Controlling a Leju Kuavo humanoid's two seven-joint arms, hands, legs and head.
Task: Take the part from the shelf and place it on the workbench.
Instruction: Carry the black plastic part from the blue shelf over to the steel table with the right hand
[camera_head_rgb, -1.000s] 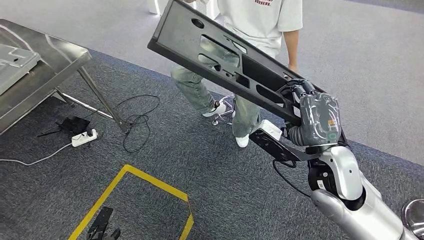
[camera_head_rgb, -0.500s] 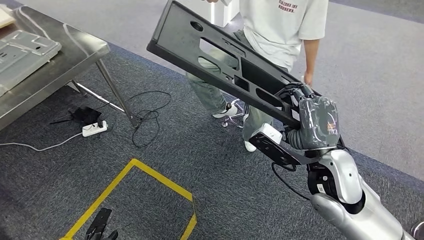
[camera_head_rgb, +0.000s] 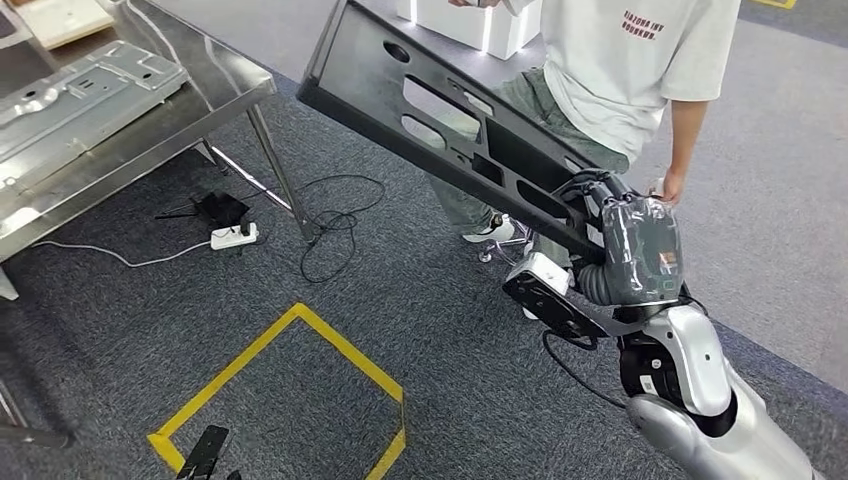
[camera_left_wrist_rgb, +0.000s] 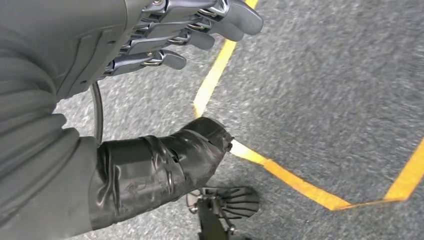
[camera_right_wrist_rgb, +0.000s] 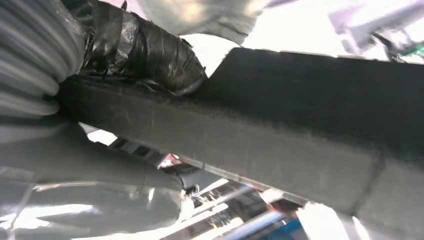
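Head view: right hand (camera_head_rgb: 628, 240) carrying the black part (camera_head_rgb: 440, 125) aloft, well apart from the steel surface (camera_head_rgb: 215, 95).
Fingers clamp one end; long, stiff panel will likely lever hard, so support nearer mid-length. Left hand (camera_left_wrist_rgb: 165, 37) hangs empty, fingers loosely curled.

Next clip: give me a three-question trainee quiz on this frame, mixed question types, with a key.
1. True or false: the black panel already lies on the steel workbench.
2. Which hand holds the panel? A) left hand B) right hand C) both
3. Fill in: yellow tape marks the ____.

Key: 1 false, it is held in the air, apart from the bench. 2 B. 3 floor (grey carpet).
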